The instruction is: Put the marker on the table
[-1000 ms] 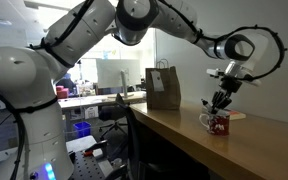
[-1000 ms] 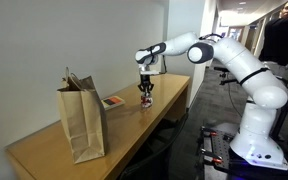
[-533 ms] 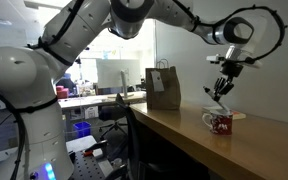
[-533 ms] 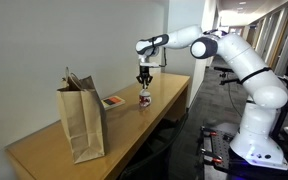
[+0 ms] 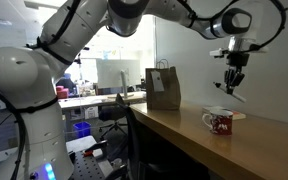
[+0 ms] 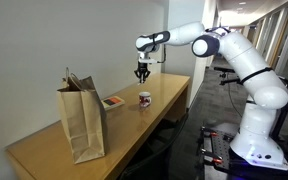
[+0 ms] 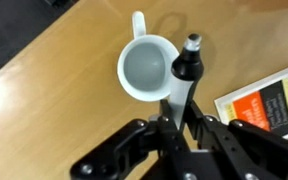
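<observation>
Found the gripper (image 7: 184,120) clamped on the marker (image 7: 186,75), pinched on the pale barrel with the dark tip pointing away, held in the air and touching nothing below. Hung well above the table (image 6: 44,150) in both exterior views, over the end far from the paper bag (image 6: 82,120). Looked straight down in the wrist view onto glossy wood, with an orange-and-white booklet (image 7: 269,105) to one side and the mug (image 7: 147,70), empty inside, below and just beside the marker.

Judged the step in hand as the carry: marker clear of the mug, not yet set down.

Called next for a sideways shift to bare wood, away from mug and booklet. Then called for a slow descent, tipping the marker near flat. Called for opening only on contact, lest the marker roll toward the front edge.
</observation>
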`<action>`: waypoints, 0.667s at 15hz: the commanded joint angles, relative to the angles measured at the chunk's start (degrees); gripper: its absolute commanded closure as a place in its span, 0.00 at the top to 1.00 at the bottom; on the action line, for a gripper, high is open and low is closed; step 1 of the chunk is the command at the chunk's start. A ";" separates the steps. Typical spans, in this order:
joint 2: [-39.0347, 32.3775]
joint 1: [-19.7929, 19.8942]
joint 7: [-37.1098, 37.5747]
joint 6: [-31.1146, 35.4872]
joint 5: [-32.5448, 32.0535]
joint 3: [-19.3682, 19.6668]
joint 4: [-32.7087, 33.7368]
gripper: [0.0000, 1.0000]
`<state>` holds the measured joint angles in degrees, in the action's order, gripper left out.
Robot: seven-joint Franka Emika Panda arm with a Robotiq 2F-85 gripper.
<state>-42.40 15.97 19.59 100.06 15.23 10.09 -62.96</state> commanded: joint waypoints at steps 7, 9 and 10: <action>-14.63 -3.15 15.52 11.71 -8.01 5.30 15.84 0.05; -15.48 -3.66 18.57 9.07 -9.69 6.37 17.66 0.05; -15.53 -3.49 18.40 7.85 -9.49 5.92 18.05 0.05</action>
<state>-55.91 13.12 34.75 111.86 7.06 14.64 -49.12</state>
